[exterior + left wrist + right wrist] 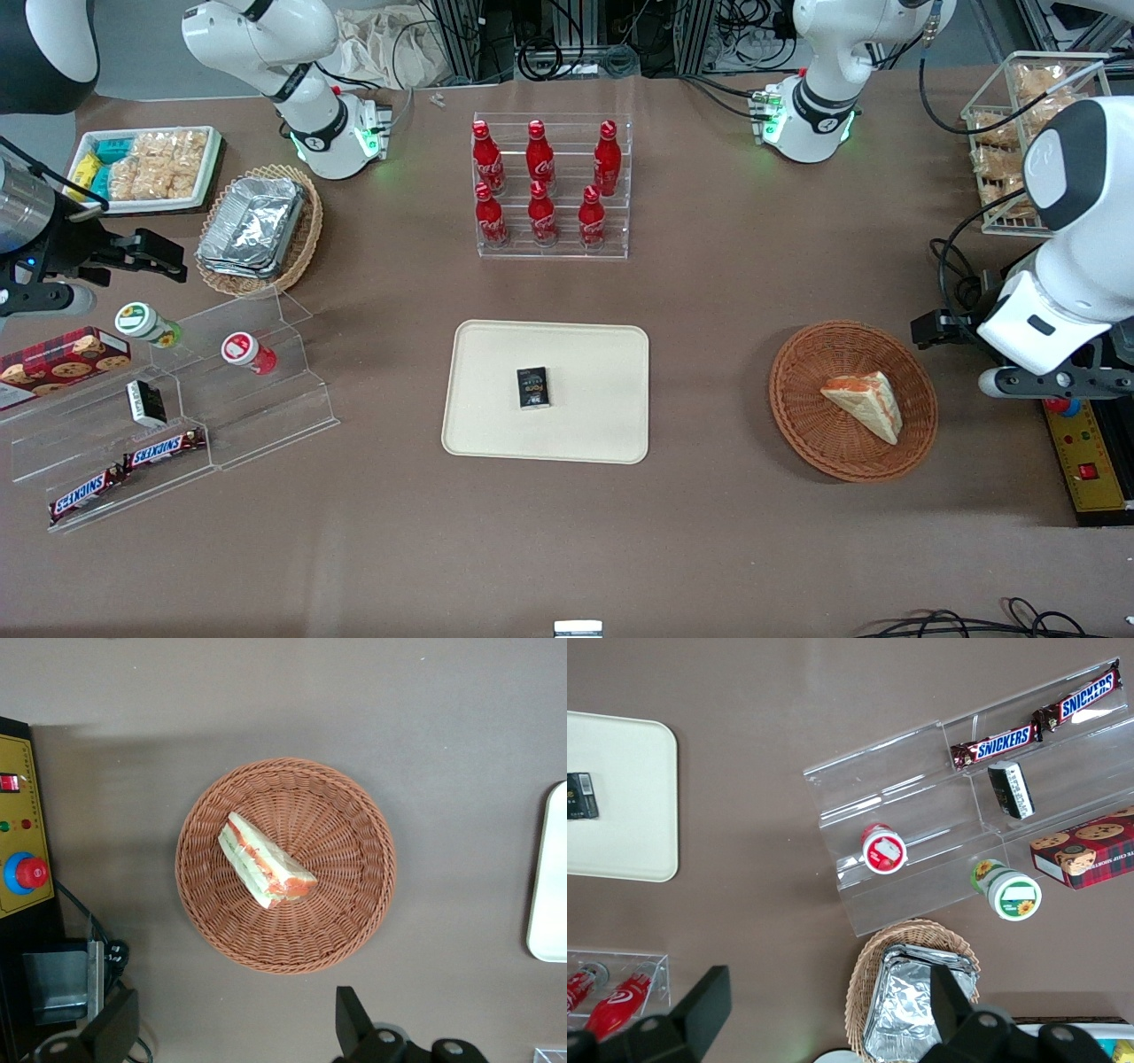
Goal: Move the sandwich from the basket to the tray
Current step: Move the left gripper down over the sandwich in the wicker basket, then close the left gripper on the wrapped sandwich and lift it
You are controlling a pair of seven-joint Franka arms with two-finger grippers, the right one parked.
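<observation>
Brown counter (709, 292). Centre of frame: cream tray (496, 425) bearing one small dark packet (533, 388). Upper centre: clear rack (554, 248) of six red bottles (541, 182). Mid-height toward the working arm's end: reddish-brown wicker basket (815, 434) holding one sandwich (866, 403), a pale wedge with an orange edge. Tool (935, 330) at the frame's edge side of the basket, near its rim.

Even, bright overhead light fills all views, throwing soft short shadows beside the basket (852, 400) and tray (547, 392), glare on the foil containers (252, 223) and acrylic shelves (257, 390), while the open gripper (232, 1028) looms dark and slightly blurred near its camera.
</observation>
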